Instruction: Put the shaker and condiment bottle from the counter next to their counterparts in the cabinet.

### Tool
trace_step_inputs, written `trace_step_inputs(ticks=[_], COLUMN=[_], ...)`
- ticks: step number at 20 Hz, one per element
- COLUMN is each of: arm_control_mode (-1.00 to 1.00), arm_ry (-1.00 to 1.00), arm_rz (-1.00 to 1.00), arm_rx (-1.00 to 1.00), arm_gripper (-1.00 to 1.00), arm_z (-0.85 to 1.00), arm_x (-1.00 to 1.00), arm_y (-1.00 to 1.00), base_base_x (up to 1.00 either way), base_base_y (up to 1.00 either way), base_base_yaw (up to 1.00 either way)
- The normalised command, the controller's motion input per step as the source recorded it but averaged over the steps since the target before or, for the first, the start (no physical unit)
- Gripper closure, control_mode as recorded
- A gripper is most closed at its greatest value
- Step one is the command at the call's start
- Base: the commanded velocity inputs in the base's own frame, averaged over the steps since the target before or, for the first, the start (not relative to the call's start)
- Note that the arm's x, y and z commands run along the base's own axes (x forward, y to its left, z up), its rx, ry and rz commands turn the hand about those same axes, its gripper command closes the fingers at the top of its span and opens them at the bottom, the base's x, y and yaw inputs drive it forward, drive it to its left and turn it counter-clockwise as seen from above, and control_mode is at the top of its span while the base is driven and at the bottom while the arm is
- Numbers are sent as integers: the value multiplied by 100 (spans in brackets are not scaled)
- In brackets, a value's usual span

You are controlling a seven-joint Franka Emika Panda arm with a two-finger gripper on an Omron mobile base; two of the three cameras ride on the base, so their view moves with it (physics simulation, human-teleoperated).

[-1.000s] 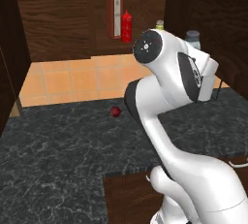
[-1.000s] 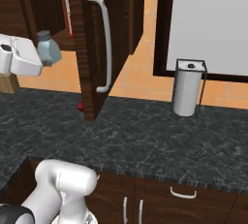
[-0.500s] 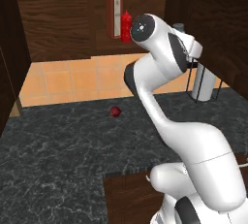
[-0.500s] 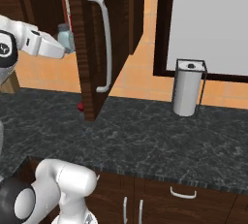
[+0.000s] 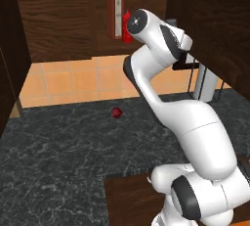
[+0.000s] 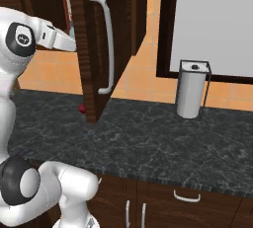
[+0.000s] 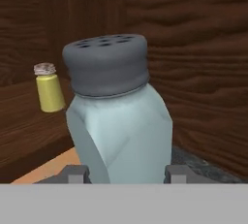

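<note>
Nearest to us, in the hand view, our claw [image 7: 124, 173] is clenched on the shaker [image 7: 118, 121]: the two dark finger tips sit against its pale blue-grey sides, low on the body, and the capped top tilts a little away from the fingers. A second ago we were carrying it out in front of the cabinet [image 5: 58, 19], with the hand well to the right of the opening; since then the arm has swung up and in, and the hand now reaches behind the open cabinet door [image 6: 91, 49]. So the carry is nearly over and the placing is at hand.

Just beyond the shaker, on the plank shelf [image 7: 29, 102], stands the yellowish shaker [image 7: 48, 87], its counterpart. Ours is still in the air, apart from it and nearer the camera; we judge that it must go further in and come down upright beside the yellow one before we let go.

Farther back, in the left base view, the tall red bottle [image 5: 115, 12] stands in the cabinet, and the small red condiment bottle [image 5: 127, 25] is just beside it, so that half looks done. Below, a small dark-red round thing [image 5: 116, 113] lies on the bench [image 5: 58, 161].
</note>
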Motion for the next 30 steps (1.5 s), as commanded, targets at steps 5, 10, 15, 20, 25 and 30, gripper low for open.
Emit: trace_step_inputs(ticks=[5,10,15,20,25,30], arm_control_mode=[-100,-100,-100,-100,-100,-100], arm_ry=[0,0,0,-2,-1,-4], arm_rz=[3,2,0,0,0,0], arm_rx=[0,0,0,0,0,0], arm_gripper=[100,100,100,100,100,100], arm_z=[-13,-15,-10,-7,-13,-10], arm_x=[50,43,24,0,10,32], arm_y=[0,-3,-13,-8,-4,-6], base_base_x=[0,0,0,0,0,0], base_base_y=[0,0,0,0,0,0], base_base_yaw=[0,0,0,0,0,0])
